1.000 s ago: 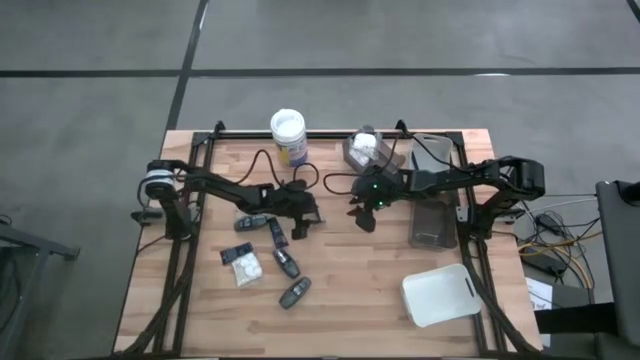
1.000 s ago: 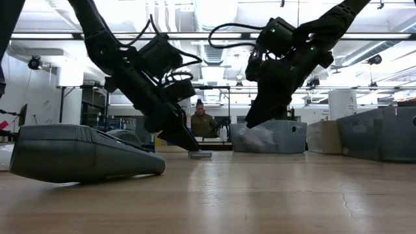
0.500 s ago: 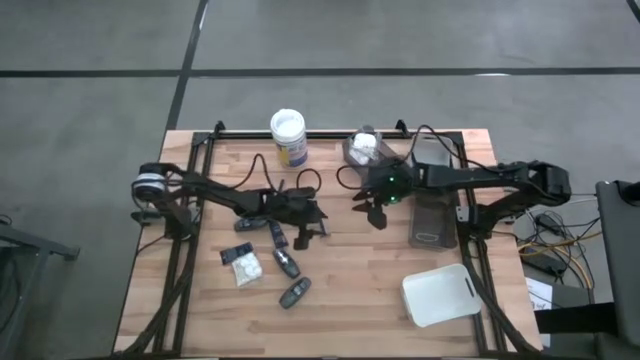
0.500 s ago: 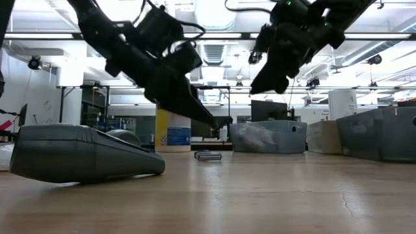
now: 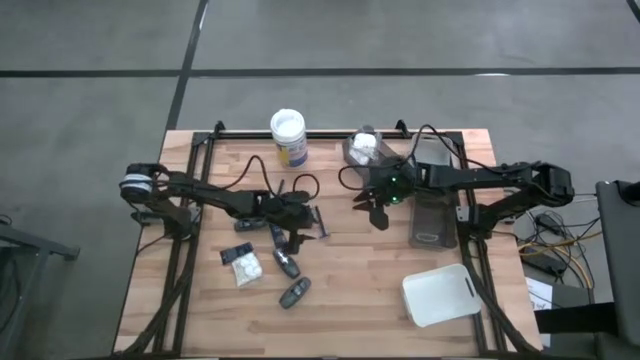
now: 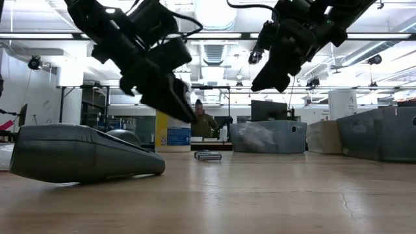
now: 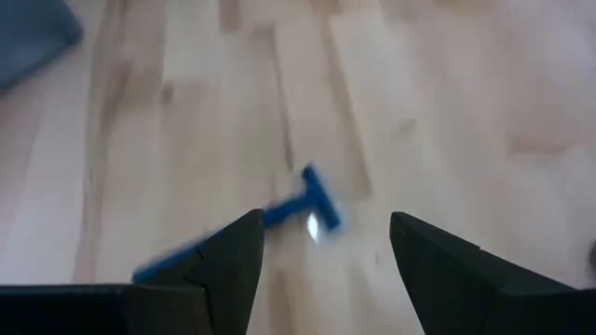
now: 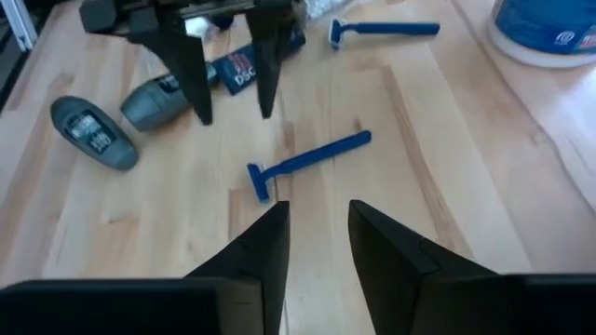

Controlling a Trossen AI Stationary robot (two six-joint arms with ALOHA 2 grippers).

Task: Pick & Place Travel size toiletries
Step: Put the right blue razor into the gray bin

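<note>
Hovering left gripper (image 7: 321,244) | spread wide, empty | blue razor (image 7: 303,203) on table just beyond fingertips

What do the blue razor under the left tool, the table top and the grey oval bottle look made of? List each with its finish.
Blue razor: plastic by the look, uniform blue with a slight sheen.
Table top: wood, pale planks with visible grain and seams, lightly glossy.
Grey oval bottle: probably plastic, matte grey with a printed label.

wooden table (image 5: 350,290) | on it: toiletries (image 5: 262,252), jar (image 5: 288,136), trays (image 5: 437,294)
</note>
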